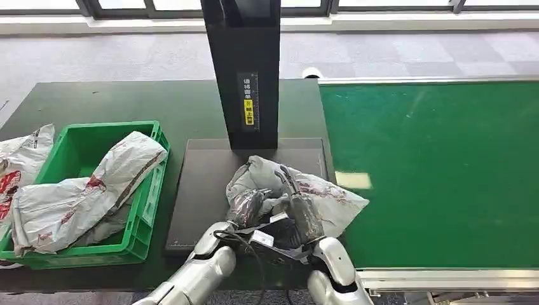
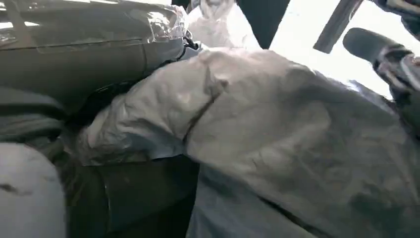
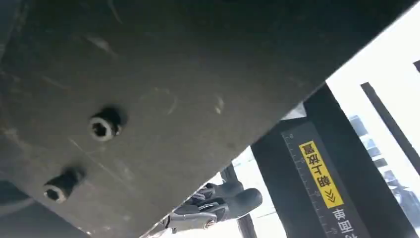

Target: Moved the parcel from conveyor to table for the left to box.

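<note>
We see a grey-white parcel (image 1: 330, 197) with dark red print, lying on a black plate (image 1: 203, 190) on the dark green desk (image 1: 127, 101). The conveyor (image 1: 438, 171) belt is bright green. The crate (image 1: 143, 229) is vivid green, holding grey-white bags (image 1: 82, 197) with red markings. The black post (image 1: 245, 63) carries a yellow label (image 1: 248, 112) with black characters.

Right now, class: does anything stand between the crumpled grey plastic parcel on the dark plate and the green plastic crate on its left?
Nothing visible does: bare dark plate separates the crumpled grey plastic parcel from the green plastic crate.
</note>
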{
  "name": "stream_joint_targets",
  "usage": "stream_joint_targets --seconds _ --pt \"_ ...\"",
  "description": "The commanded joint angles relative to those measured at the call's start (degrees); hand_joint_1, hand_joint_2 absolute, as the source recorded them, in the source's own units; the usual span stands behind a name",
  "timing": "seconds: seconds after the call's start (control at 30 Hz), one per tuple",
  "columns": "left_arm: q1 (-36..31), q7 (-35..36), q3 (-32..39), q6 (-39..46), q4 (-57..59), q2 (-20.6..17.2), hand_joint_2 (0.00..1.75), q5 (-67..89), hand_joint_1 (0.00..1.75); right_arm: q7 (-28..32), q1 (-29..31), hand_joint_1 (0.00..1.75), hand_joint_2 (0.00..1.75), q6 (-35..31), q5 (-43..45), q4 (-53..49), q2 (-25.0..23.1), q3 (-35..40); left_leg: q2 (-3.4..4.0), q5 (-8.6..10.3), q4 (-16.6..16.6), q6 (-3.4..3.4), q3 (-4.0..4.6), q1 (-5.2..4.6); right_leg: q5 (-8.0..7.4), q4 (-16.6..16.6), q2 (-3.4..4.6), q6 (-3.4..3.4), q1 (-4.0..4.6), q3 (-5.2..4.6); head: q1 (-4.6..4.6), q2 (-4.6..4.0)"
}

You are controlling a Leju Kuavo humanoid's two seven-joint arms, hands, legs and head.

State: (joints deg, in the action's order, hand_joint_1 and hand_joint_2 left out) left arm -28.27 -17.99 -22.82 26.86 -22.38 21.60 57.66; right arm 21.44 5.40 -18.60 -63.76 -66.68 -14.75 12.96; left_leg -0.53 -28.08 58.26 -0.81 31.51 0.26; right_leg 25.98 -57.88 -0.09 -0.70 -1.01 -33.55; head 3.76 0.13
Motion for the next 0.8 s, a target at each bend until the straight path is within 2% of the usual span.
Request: stream_joint_targets --seconds 0.03,0.2,0.3,0.4,0.43,0.63,0.67,0.8 --pt "-1.5 5.7 0.6 6.4 4.7 -3.9 1.75 6.1 1.75 1.0 0.2 0.0 1.75 -0.4 -0.1 -5.2 -0.8 1.5 0.34 0.01 -0.1 -0.03 -0.05 0.04 -0.1 0.1 0.3 0.1 0.05 -0.09 -0.02 0.0" --pt "-1.3 2.8 7.1 13.1 0.8 -4.9 1.75 7.2 1.75 0.7 -1.7 0.0 1.75 -0.9 -0.2 -7.5 -0.8 1.1 0.35 0.01 -0.1 -0.03 0.02 0.03 -0.1 0.1 0.31 0.09 0.03 -0.13 0.0 0.0" --pt "3.6 -3.0 21.9 13.1 -15.7 -3.9 1.75 13.8 1.75 0.2 -3.5 0.0 1.75 -1.7 -0.6 -9.4 -0.6 0.5 0.35 0.0 -0.1 -0.04 0.06 0.03 -0.08 0.0 0.31 0.1 0.03 -0.19 0.0 0.0" --pt "6.1 -10.6 32.7 13.1 -27.5 -1.6 1.75 14.8 1.75 0.1 -4.6 0.0 1.75 -2.0 -0.8 -10.3 -0.4 0.1 0.31 -0.03 0.0 -0.03 0.11 0.04 -0.06 0.0 0.28 0.08 0.04 -0.22 0.02 0.0" --pt "7.4 -12.2 33.2 13.1 -32.3 -1.6 1.75 12.6 1.75 0.0 -4.9 0.0 1.75 -2.2 -0.8 -10.5 -0.4 0.0 0.51 -0.04 0.0 -0.06 0.09 0.05 -0.09 0.0 0.47 0.12 0.06 -0.31 0.0 0.0" --pt "8.1 -12.2 33.1 13.1 -34.9 -1.6 1.75 12.7 1.75 0.0 -5.0 0.0 1.75 -2.3 -0.8 -10.6 -0.4 -0.1 0.51 -0.02 0.0 -0.06 0.14 0.04 -0.07 0.0 0.45 0.11 0.05 -0.38 -0.04 0.0" --pt "12.0 -12.7 31.8 13.1 -46.3 -1.6 1.75 12.2 1.75 0.0 -4.9 0.0 1.75 -2.4 -0.8 -10.4 -0.5 -0.2 0.38 0.0 0.0 -0.07 0.17 0.04 -0.04 0.0 0.4 0.07 0.11 -0.4 -0.02 0.0" --pt "14.7 -12.1 30.6 13.1 -55.2 -1.6 1.75 13.0 1.75 0.0 -4.9 0.0 1.75 -2.5 -0.8 -10.3 -0.5 -0.3 0.52 -0.05 0.0 -0.06 0.23 0.14 -0.05 0.0 0.55 0.05 0.13 -0.43 -0.02 0.0"
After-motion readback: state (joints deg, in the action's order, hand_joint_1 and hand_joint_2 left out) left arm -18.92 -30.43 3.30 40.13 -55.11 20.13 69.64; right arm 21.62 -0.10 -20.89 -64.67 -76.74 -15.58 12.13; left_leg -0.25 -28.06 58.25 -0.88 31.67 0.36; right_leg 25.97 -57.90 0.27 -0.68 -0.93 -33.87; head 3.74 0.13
